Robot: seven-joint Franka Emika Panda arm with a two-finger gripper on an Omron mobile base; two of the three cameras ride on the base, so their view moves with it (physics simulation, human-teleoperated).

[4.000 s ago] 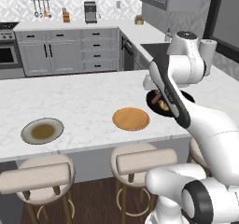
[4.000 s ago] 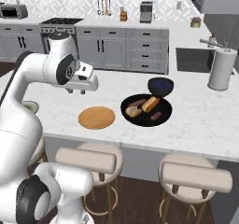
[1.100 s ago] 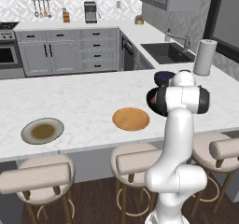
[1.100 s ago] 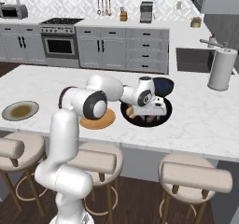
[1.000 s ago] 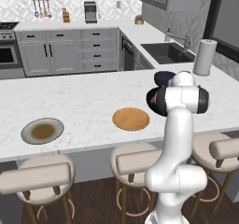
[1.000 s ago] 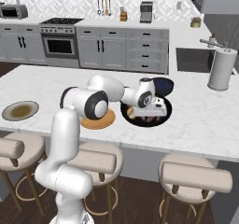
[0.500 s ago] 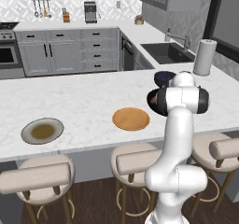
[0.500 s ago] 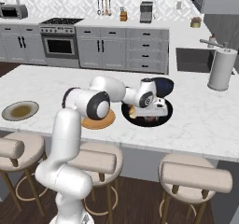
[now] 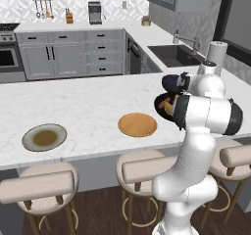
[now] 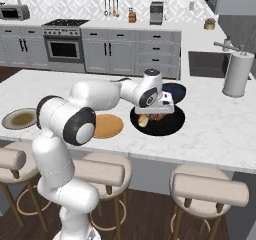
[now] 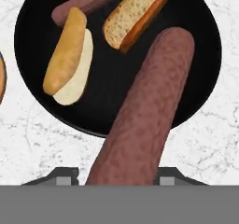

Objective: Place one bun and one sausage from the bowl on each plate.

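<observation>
Pincer (image 10: 158, 115) half closed on one sausage (image 11: 142, 111), held just above the bowl (image 11: 200, 73); second sausage and both buns lying inside. Best lifted straight, grip kept firm, then carried level to the orange plate (image 10: 107, 126) beside.

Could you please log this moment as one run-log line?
claw: shut on sausage | over bowl | buns inside | plates bare

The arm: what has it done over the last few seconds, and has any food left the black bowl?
The arm swung from over the orange plate out to the bowl, and the gripper closed on a sausage. Both buns and the other sausage still lie in the bowl. Both plates stay bare, unmoved.
</observation>
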